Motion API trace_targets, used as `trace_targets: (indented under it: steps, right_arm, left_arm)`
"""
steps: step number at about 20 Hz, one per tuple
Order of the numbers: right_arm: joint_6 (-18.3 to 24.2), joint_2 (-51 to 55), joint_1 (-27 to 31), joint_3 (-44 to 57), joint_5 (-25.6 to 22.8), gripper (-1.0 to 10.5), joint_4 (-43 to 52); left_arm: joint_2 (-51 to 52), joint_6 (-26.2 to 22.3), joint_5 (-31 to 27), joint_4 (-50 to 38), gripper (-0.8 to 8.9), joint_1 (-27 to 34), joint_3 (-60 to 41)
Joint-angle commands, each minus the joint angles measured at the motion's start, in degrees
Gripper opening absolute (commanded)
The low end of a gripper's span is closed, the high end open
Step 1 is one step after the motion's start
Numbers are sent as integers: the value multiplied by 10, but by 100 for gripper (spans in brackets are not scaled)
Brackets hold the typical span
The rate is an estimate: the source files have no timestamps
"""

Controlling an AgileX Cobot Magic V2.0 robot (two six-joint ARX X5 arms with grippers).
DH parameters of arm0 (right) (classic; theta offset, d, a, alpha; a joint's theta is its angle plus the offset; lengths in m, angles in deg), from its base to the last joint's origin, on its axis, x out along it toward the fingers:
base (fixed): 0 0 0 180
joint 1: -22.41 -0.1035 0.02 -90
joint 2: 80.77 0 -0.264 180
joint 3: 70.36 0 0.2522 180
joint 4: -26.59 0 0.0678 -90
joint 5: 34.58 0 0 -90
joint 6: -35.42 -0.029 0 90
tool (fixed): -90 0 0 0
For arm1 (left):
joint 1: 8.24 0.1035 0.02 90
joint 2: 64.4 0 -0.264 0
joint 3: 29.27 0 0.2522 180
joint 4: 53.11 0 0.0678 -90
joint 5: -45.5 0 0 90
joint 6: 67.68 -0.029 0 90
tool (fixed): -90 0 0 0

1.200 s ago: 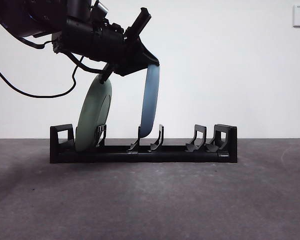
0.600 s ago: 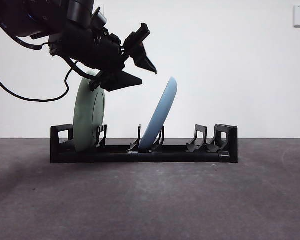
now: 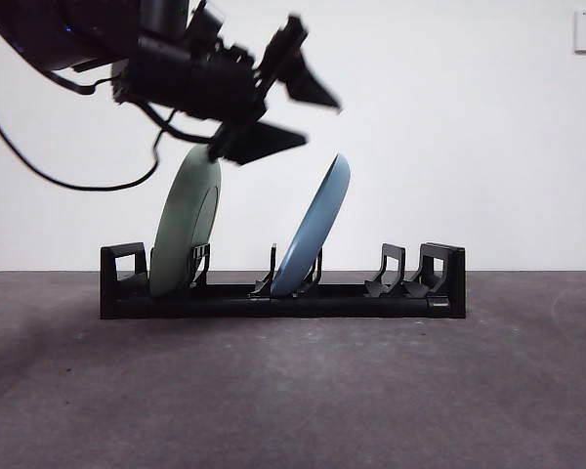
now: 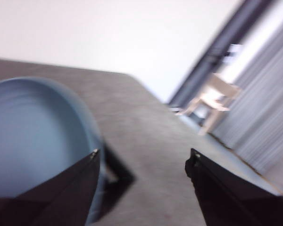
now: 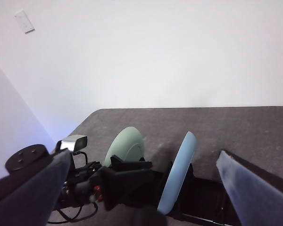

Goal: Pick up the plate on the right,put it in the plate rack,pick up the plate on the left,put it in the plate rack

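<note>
Just beside one jaw of the left gripper (image 4: 141, 157), whose jaws are spread with bare table between them, the blue plate (image 4: 33, 136) fills the left part of the left wrist view. The front and right wrist views show this plate (image 3: 313, 230) leaning in the plate rack (image 3: 283, 293), with the green plate (image 3: 186, 230) slotted near one end. The left gripper (image 3: 298, 112) hangs tilted above both, touching neither. The right gripper (image 5: 141, 188), jaws wide, waits well apart.
</note>
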Motion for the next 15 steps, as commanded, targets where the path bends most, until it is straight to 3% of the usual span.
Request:
trace_targets:
  steps: [1,4,6,7,10,13,15]
  right_arm:
    - [5,-4,0,0,0,559,2]
    - [5,-7,0,0,0,557,-12]
    - [12,-13,0,0,-1,485,-29]
    - [16,-16,0,0,-2,436,-40]
    - [27,-25,0,0,-2,229,-84]
    - [64,-33,0,0,-4,-26,-129]
    - [72,-37,0,0,-18,-9,-154]
  left_arm:
    - [7,-14,34,-10,319,-16,5]
    - [24,-20,69,-9,314,-30,19]
    - [39,-33,91,-2,299,-38,29]
    - [47,-41,101,6,257,-41,33]
    - [85,-91,126,77,-8,-44,47]
    - [132,-170,95,199,-7,-47,63]
    - [173,-232,27,294,-8,-49,69]
